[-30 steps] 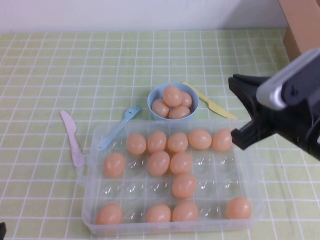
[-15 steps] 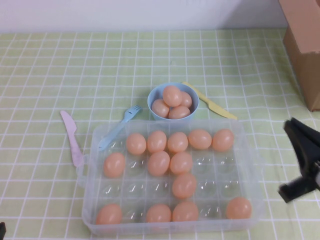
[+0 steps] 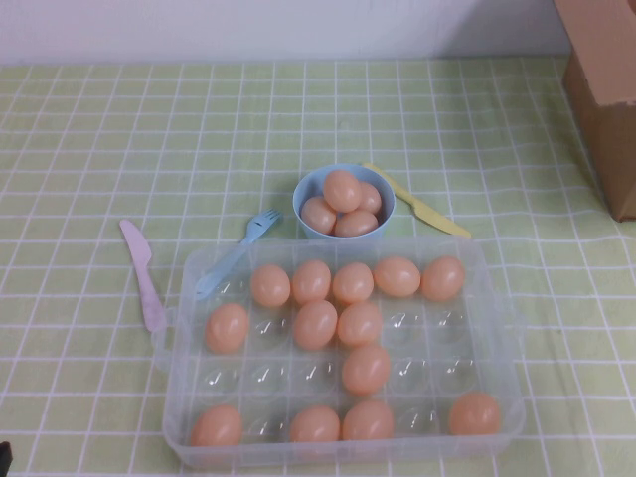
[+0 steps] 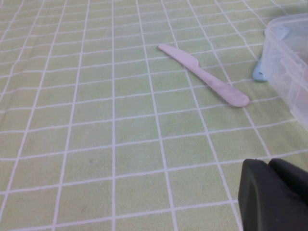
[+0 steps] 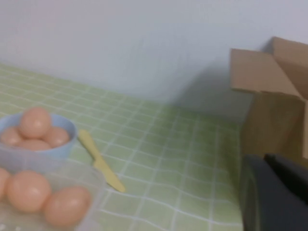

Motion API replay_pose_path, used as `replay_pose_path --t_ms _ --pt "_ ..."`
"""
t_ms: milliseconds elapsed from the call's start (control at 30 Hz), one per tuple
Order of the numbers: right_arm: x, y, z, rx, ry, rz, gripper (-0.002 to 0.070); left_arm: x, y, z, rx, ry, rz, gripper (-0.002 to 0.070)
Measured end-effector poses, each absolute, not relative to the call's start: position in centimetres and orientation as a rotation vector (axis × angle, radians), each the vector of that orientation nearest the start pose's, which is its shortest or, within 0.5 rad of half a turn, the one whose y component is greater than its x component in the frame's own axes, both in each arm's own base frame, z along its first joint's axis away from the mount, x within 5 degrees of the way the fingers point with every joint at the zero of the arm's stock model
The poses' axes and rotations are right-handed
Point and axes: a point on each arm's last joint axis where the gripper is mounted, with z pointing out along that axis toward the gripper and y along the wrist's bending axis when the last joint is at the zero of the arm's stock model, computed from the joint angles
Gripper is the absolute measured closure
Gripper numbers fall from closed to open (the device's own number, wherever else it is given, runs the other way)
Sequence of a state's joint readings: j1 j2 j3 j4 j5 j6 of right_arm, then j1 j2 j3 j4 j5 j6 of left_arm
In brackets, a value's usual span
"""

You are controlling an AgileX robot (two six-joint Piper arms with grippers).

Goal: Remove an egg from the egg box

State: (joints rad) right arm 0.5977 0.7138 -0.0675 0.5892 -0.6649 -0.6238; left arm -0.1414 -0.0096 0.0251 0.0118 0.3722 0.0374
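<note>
The clear egg box (image 3: pixel 513 343) lies at the table's near middle with several orange-tan eggs in its cups, one egg (image 3: pixel 442 278) at its far right corner. Of my arms, only the left gripper's tip shows in the high view. My left gripper (image 4: pixel 268 161) is shut and empty, low over the cloth left of the egg box (image 4: pixel 288 57). My right gripper (image 5: pixel 263 157) is shut and empty, off to the right of the egg box (image 5: pixel 94 180), near the cardboard box. One egg shows in that corner.
A light-blue bowl (image 3: pixel 310 189) holding several eggs stands just behind the box. A pink knife (image 3: pixel 144 278) and a blue fork (image 3: pixel 234 253) lie at the left, a yellow knife (image 3: pixel 422 206) right of the bowl. A cardboard box (image 3: pixel 606 89) stands far right.
My right arm, open over the box's far right corner a second ago, has pulled back to the right and out of the high view. The eggs have not moved.
</note>
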Motion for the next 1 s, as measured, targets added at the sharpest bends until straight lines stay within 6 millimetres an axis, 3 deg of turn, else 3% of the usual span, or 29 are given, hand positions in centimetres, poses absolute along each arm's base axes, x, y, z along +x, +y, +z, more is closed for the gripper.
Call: replay_pose_path --t_ms 233,600,833,1000 --pt "10.7 2.1 22.2 -0.242 1.609 0.011 0.0694 5.2 -0.7 17.2 0.179 1.863 -0.053 0.068" --pt "6.6 0.5 21.5 -0.174 1.673 -0.079 0.0694 5.2 -0.7 17.2 0.179 1.863 -0.053 0.068" --pt "6.3 0.3 20.3 -0.134 1.683 -0.086 0.0694 5.2 -0.7 17.2 0.18 1.863 -0.051 0.068" --pt "6.3 0.0 18.7 -0.004 1.741 -0.033 0.0694 5.2 -0.7 17.2 0.18 1.863 -0.051 0.068"
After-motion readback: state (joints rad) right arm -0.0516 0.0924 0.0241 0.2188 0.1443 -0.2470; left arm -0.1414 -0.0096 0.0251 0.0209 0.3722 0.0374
